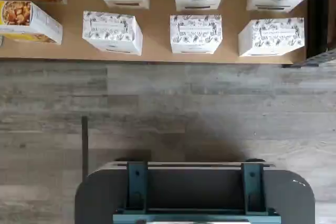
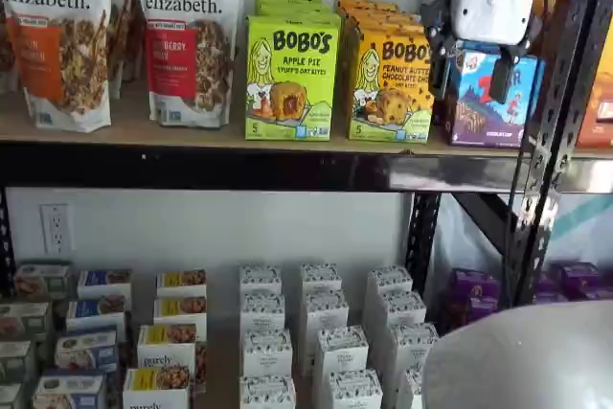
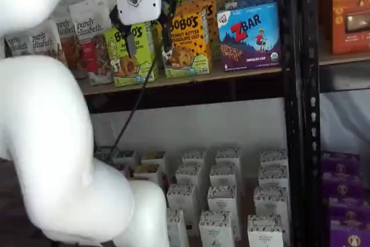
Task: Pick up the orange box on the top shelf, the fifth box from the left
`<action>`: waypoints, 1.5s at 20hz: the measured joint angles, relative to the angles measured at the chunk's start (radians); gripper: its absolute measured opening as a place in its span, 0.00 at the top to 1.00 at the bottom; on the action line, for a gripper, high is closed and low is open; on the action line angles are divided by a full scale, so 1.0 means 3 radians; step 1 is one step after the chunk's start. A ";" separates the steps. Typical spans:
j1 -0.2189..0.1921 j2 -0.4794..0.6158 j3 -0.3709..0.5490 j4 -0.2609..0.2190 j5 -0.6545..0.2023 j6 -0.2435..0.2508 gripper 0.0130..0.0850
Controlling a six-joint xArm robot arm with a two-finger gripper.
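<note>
Left to right on the top shelf (image 2: 124, 131): granola bags (image 2: 187, 31), lime-green Bobo's box (image 2: 290, 79), then the orange box (image 2: 388, 83), upright at the front edge, blue ZBar box (image 3: 250, 36) just beside. Gripper (image 3: 145, 40) hanging in front of the boxes, fingers apart, nothing held. Small white boxes (image 1: 196, 33) below.

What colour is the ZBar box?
Blue ZBar box, clearest in a shelf view.
</note>
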 joint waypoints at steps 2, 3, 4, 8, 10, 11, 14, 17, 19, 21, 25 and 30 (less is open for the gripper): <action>0.0033 0.0200 -0.0191 -0.0037 0.0339 0.0015 0.00; 0.0041 0.0266 -0.0251 -0.0048 0.0459 0.0019 0.00; 0.0043 0.0281 -0.0270 -0.0052 0.0497 0.0020 0.00; 0.0040 0.0291 -0.0280 -0.0051 0.0509 0.0019 0.00; 0.0039 0.0295 -0.0280 -0.0047 0.0503 0.0019 0.00; 0.0036 0.0296 -0.0277 -0.0042 0.0495 0.0020 0.00; 0.0037 0.0283 -0.0253 -0.0033 0.0427 0.0025 0.00; 0.0073 0.0277 -0.0230 -0.0080 0.0337 0.0036 0.00; 0.0093 0.0281 -0.0212 -0.0124 0.0252 0.0039 0.00; 0.0124 0.0212 -0.0117 -0.0191 -0.0012 0.0052 0.00; 0.0181 0.0125 0.0027 -0.0299 -0.0525 0.0103 0.00; 0.0168 0.0234 0.0018 -0.0257 -0.0804 0.0114 0.00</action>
